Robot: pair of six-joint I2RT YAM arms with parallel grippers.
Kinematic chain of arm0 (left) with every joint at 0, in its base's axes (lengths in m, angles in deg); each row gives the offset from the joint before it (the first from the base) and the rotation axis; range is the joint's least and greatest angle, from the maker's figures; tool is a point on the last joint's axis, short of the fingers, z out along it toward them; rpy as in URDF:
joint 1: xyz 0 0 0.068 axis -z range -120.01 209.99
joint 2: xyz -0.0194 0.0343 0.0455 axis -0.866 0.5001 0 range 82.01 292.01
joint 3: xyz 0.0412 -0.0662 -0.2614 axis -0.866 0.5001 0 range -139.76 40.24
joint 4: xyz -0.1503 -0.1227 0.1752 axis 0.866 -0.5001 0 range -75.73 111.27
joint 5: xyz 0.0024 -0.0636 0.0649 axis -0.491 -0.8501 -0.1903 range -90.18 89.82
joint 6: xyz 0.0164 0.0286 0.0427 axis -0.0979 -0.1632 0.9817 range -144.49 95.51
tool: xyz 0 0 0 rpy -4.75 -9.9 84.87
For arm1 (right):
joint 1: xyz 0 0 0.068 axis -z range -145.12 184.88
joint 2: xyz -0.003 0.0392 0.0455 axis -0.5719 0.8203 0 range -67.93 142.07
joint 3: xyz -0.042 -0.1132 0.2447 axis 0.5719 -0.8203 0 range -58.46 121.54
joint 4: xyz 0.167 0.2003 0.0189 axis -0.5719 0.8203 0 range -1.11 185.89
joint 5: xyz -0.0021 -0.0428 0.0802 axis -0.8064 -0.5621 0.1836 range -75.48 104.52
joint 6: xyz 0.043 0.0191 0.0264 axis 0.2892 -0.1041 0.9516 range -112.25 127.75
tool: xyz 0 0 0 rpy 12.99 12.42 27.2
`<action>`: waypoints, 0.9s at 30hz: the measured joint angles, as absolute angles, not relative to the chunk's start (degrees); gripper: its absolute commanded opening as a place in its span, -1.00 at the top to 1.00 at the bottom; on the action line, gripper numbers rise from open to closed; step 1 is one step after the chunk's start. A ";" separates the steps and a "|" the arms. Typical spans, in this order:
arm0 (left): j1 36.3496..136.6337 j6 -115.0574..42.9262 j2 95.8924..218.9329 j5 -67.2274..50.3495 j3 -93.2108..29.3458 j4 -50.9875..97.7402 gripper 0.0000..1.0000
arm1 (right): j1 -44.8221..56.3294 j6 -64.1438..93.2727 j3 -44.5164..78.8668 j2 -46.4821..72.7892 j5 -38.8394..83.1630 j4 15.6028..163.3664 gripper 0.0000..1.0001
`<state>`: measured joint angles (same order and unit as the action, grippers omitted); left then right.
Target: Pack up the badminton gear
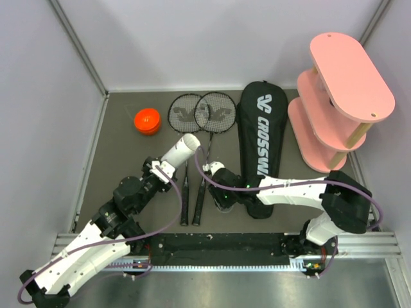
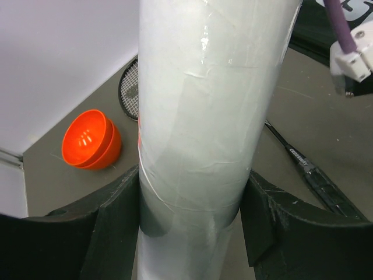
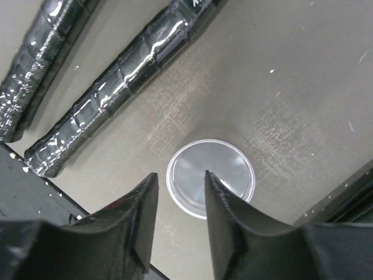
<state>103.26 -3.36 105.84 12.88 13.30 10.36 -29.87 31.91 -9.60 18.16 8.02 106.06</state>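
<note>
My left gripper [image 1: 160, 168] is shut on the long white tube [image 1: 180, 151], holding it tilted above the mat; in the left wrist view the tube [image 2: 204, 116] fills the gap between the black fingers [image 2: 116, 221]. The stacked orange bowls lie apart at the back left, open side up [image 2: 92, 140]. Two black rackets [image 1: 187, 115] [image 1: 216, 112] lie side by side mid-table. The black CROSSWAY bag [image 1: 263, 141] lies to their right. My right gripper [image 1: 223, 200] is open, pointing down over a clear round lid [image 3: 224, 169], its jaws astride the lid's left rim. No shuttlecocks show.
The pink tiered shelf [image 1: 340, 96] stands at the back right. The taped racket handles [image 3: 116, 87] lie just left of my right gripper [image 3: 179, 181]. Grey walls close in the mat on the left, back and right.
</note>
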 measured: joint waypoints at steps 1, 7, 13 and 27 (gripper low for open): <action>103.24 -3.36 105.84 12.97 13.30 10.29 1.00 | -29.87 32.00 -9.55 18.77 8.11 105.97 0.31; 103.21 -3.38 105.75 13.01 13.30 10.31 1.00 | -29.89 32.44 -9.55 20.65 9.29 105.93 0.29; 103.21 -3.38 105.75 13.01 13.30 10.33 1.00 | -30.22 33.03 -9.58 21.52 11.73 104.29 0.28; 103.19 -3.56 105.80 12.97 13.30 10.73 1.00 | -32.21 35.06 -9.36 24.98 8.28 102.39 1.00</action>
